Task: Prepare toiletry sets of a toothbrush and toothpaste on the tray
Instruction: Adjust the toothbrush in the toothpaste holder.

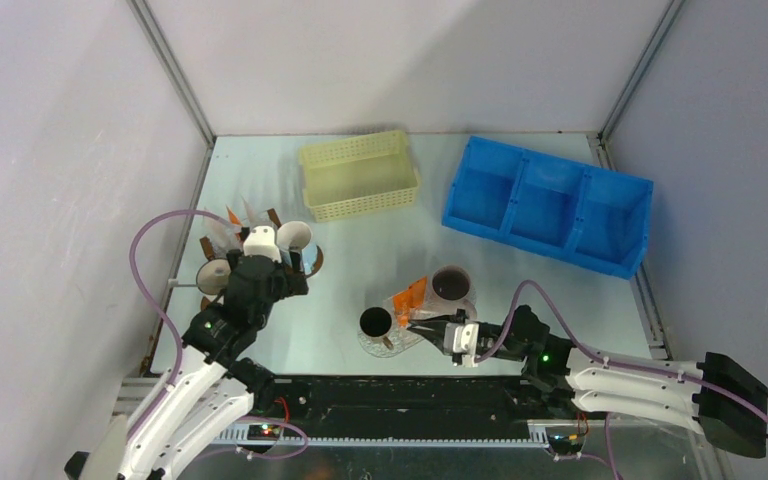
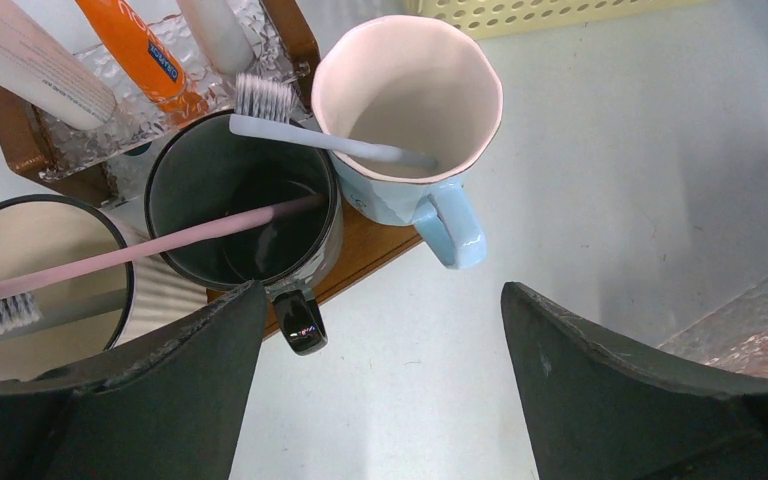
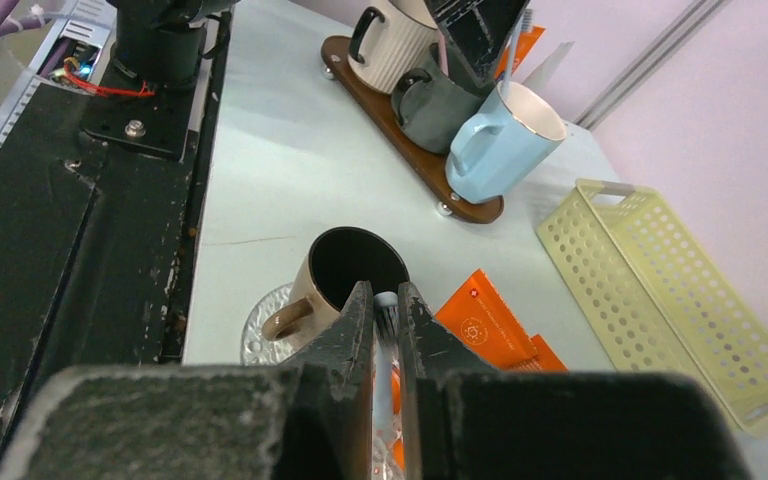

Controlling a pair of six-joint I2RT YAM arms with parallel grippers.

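Right wrist view, right jaws clamped on slim pale toothbrush [image 3: 385, 315], left jaws wide apart

— How do the mugs look?
— Glossy glaze on the blue mug [image 2: 400, 110] and the dark mug [image 2: 240, 200]. The tray [image 2: 365, 250] looks like smooth brown wood.
— And your left fingers [image 2: 160, 400]?
— Matt black, rough at the edges. The basket [image 1: 365, 205] is perforated yellow plastic, and the holder [image 2: 130, 115] is clear and pebbled.

No wording is legible; the blue label [image 2: 163, 68] on the orange tube [image 2: 130, 45] is blurred.
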